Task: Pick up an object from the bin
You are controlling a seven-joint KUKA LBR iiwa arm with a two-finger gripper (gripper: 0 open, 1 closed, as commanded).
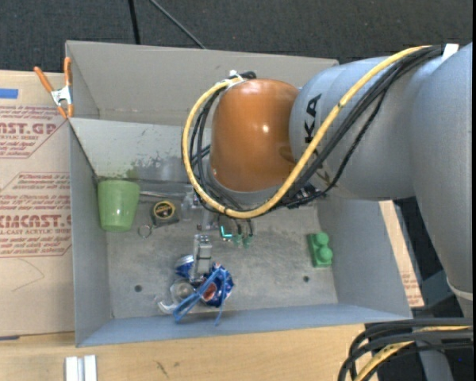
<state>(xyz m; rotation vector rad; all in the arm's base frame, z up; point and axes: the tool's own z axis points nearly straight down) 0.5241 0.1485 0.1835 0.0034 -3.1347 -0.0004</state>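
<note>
My gripper (201, 257) reaches down from under the orange dome into the front middle of the bin. Its tip stands at the upper edge of a crumpled blue and red thing (213, 286) with thin blue straps, which lies by the bin's front wall. A small clear or silvery piece (177, 294) lies against the blue thing's left side. Whether the gripper holds anything cannot be made out.
A light green cup (117, 204) lies on its side at the left wall. A small black and yellow round tape measure (164, 210) and a thin metal ring (143, 230) lie near it. A green toy block (320, 249) rests at the right. The arm covers the bin's back middle.
</note>
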